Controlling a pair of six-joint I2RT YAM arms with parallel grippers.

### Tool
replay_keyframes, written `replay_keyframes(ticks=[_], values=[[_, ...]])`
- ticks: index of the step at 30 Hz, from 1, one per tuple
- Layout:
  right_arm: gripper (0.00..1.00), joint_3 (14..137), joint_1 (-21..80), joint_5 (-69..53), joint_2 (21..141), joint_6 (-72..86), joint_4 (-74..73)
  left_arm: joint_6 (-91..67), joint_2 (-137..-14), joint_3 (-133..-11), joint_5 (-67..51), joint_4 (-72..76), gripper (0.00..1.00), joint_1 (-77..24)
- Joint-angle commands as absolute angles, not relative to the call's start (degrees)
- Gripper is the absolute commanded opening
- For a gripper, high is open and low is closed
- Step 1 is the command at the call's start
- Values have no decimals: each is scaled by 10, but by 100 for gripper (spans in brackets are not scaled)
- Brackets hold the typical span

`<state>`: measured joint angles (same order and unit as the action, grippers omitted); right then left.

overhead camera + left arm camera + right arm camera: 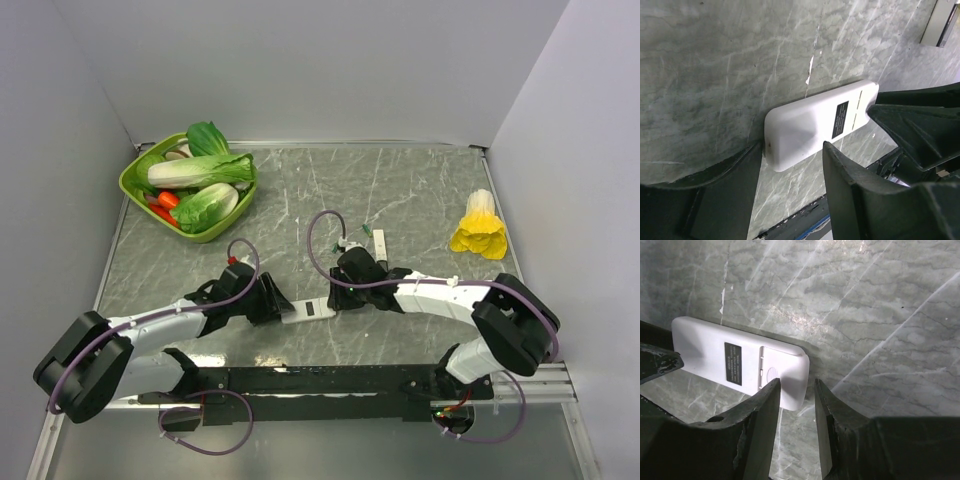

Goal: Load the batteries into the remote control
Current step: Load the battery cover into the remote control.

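The remote control (308, 312) was seen lying back-up on the table (420, 200), its long axis stretched between the arms, one end clasped across its width by the left gripper (792, 150), the battery-cover end set right at the tips of the narrowly parted right gripper (797, 385).

I counted two pincers, my left pincer (283, 310) and right pincer (337, 300); one white remote control (309, 312); one green basket (127, 183) with two pale cabbages (200, 172) (212, 205); one yellow leafy vegetable (480, 228); one narrow white-and-black bar (381, 241); one tabletop (420, 185).
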<state>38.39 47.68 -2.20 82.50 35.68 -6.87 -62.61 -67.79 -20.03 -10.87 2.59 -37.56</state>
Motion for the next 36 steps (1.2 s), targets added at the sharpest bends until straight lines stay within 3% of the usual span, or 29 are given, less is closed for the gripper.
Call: replay_keyframes(ticks=[1,26,36], values=[[41,410,473,-28,838,351,-64,-608,-683,-216,-73,-17,57,-377],[41,458,483,-29,882,333,-111,-585,-742,-234,-87,-16,55,-384],[35,473,500,-21,918,336,-133,-587,-782,-240,-101,-4,41,-404]])
